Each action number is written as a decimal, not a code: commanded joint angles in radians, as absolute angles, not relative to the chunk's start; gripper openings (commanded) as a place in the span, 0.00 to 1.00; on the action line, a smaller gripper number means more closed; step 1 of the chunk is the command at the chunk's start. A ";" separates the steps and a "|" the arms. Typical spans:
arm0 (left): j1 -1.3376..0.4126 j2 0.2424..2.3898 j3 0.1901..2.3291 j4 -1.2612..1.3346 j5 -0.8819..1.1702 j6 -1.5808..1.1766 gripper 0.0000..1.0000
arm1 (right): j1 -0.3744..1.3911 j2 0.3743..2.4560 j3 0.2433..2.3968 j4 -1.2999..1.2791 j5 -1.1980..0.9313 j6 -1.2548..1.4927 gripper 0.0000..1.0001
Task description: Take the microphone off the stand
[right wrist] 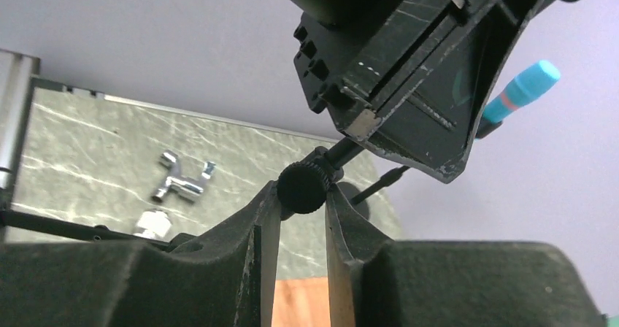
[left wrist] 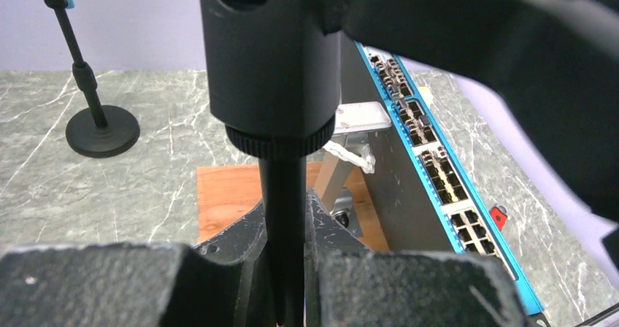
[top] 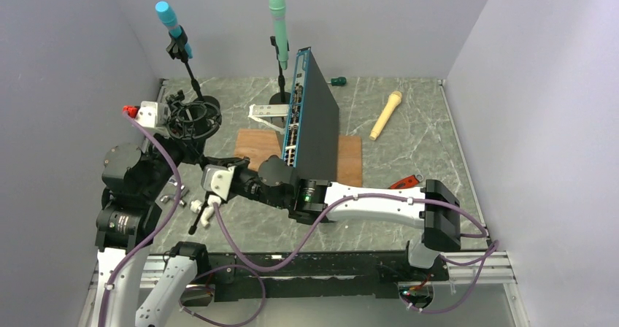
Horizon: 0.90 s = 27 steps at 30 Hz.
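Right hand (right wrist: 302, 197) pinches knurled black knob (right wrist: 303, 185); left hand (left wrist: 286, 228) clamps slim rod (left wrist: 283, 188).

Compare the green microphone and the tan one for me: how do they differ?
The green microphone stands nearly upright, clipped in a stand by the back wall. The tan microphone lies flat on the table, in no stand. Green is raised off the surface, while tan rests on it. Both are slim handheld sticks.
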State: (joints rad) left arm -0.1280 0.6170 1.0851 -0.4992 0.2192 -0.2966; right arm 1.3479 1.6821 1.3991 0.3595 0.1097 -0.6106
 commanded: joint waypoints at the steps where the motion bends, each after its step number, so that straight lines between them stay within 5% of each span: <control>1: -0.130 0.604 1.104 -0.436 0.225 -0.339 0.00 | 1.336 1.668 1.417 0.452 0.105 -0.793 0.26; 4: -0.130 0.607 1.097 -0.433 0.213 -0.332 0.00 | 1.334 1.638 1.369 0.482 0.149 -0.744 0.62; 9: -0.130 0.617 1.086 -0.431 0.160 -0.307 0.00 | 1.335 1.503 1.234 0.512 0.221 -0.603 0.82; 20: -0.130 0.672 0.990 -0.361 -0.283 -0.286 0.00 | 1.252 1.006 0.914 0.414 0.209 -0.250 0.94; 27: -0.122 0.830 0.870 0.046 -0.532 -0.187 0.00 | 1.057 0.754 0.755 0.356 0.222 -0.147 0.97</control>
